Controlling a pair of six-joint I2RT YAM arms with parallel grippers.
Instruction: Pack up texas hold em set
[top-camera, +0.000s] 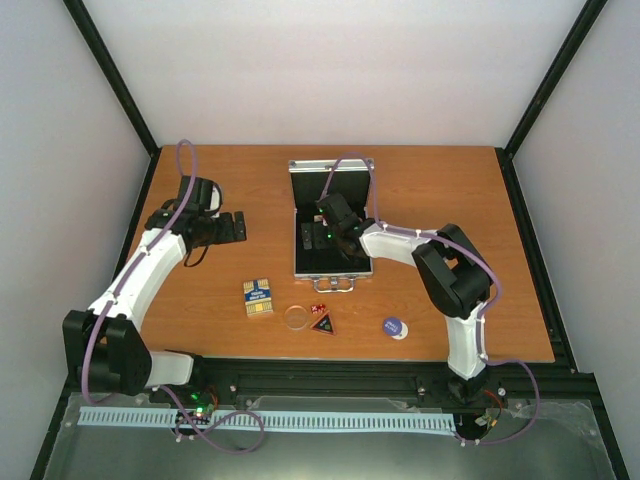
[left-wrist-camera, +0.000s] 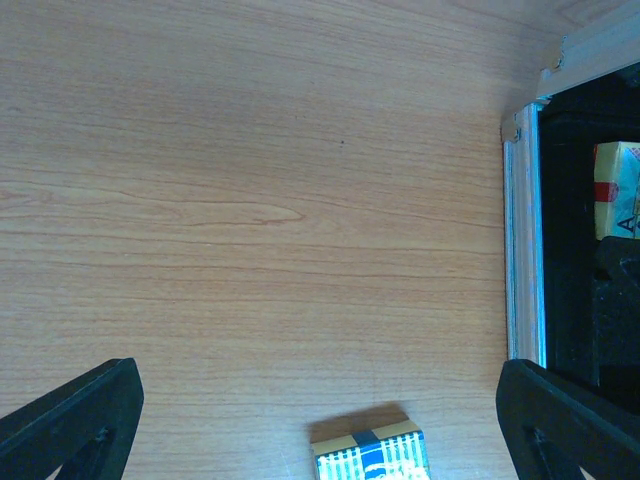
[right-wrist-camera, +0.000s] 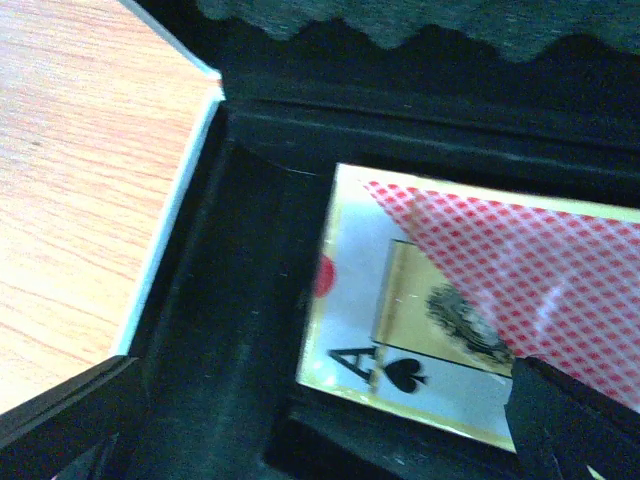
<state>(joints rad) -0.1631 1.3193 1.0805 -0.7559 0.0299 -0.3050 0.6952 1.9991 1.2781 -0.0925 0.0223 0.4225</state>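
The left pincer and right pincer are gaping empty, while the blue-yellow deck is likely proving light, stiff and slick, best pinched across its long sides.

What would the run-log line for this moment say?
case: open | left gripper: open, over table | right gripper: open, inside case above red-backed deck | on table: blue-yellow deck, clear disc, red dice, black triangle, blue disc
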